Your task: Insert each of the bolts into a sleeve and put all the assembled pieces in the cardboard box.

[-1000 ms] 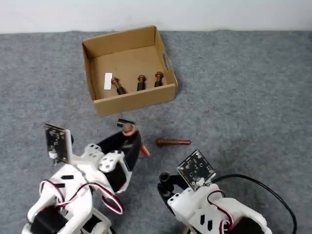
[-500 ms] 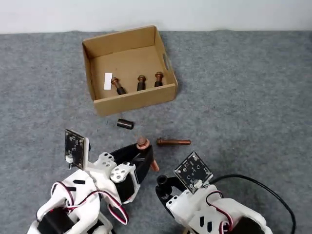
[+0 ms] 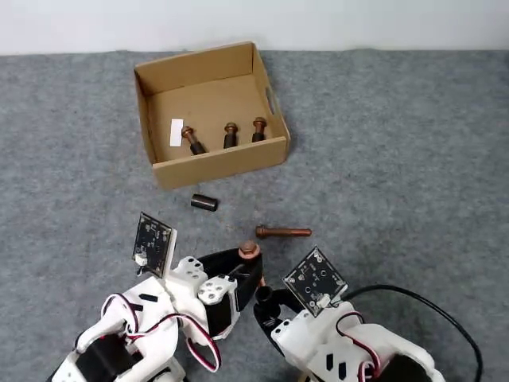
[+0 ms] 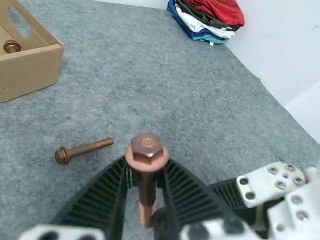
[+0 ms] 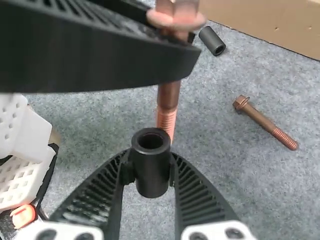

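Observation:
My left gripper (image 4: pixel 145 176) is shut on a copper bolt (image 4: pixel 146 165), held upright with its hex head up. In the high view this bolt (image 3: pixel 249 251) stands just left of and beyond my right gripper (image 3: pixel 267 298). My right gripper (image 5: pixel 150 172) is shut on a black sleeve (image 5: pixel 151 162), bore facing up. The held bolt's threaded tip (image 5: pixel 166 122) hangs right behind the sleeve, about level with its rim. A second bolt (image 3: pixel 283 231) lies loose on the carpet, and a spare sleeve (image 3: pixel 204 202) lies near the cardboard box (image 3: pixel 215 169).
Three assembled pieces (image 3: pixel 230 135) and a white slip lie inside the box. Grey carpet stretches free to the right of the arms. A pile of folded clothes (image 4: pixel 207 14) sits by the white wall in the left wrist view.
The left arm has carried its bolt rightward and toward the table's near edge, from beside the spare sleeve to next to the right gripper's sleeve. The right arm has barely moved.

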Tool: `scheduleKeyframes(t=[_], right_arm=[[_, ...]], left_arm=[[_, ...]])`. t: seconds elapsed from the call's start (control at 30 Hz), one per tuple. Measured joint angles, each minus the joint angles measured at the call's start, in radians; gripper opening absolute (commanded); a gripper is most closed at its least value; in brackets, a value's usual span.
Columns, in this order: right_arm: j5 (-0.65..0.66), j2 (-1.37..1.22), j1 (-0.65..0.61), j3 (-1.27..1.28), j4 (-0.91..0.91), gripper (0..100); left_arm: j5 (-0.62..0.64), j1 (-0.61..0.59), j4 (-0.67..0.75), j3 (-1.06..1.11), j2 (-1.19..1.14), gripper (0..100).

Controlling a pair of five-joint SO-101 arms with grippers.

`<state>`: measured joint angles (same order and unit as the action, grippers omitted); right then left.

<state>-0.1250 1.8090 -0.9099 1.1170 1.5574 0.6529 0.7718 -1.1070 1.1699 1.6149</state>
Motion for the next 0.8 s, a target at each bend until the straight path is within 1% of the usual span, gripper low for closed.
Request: scheduleKeyframes(t=[0.1, 0.2, 0.37, 0.67, 0.8], right_arm=[[0.000, 0.000, 0.000, 0.003, 0.000, 0.9], [0.000, 0.000, 0.000, 0.003, 0.000, 0.9], [0.000, 0.000, 0.000, 0.014, 0.000, 0.9], [0.000, 0.000, 0.000, 0.014, 0.000, 0.9], [0.000, 0.000, 0.000, 0.014, 0.000, 0.9]], left_arm=[[-0.002, -0.005, 0.018, 0.000, 0.000, 0], [0.003, -0.041, 0.043, -0.028, 0.000, 0], [-0.032, -0.061, 0.040, -0.106, 0.000, 0], [-0.034, -0.063, -0.100, -0.190, 0.002, 0], [-0.034, -0.063, -0.114, -0.192, 0.002, 0]])
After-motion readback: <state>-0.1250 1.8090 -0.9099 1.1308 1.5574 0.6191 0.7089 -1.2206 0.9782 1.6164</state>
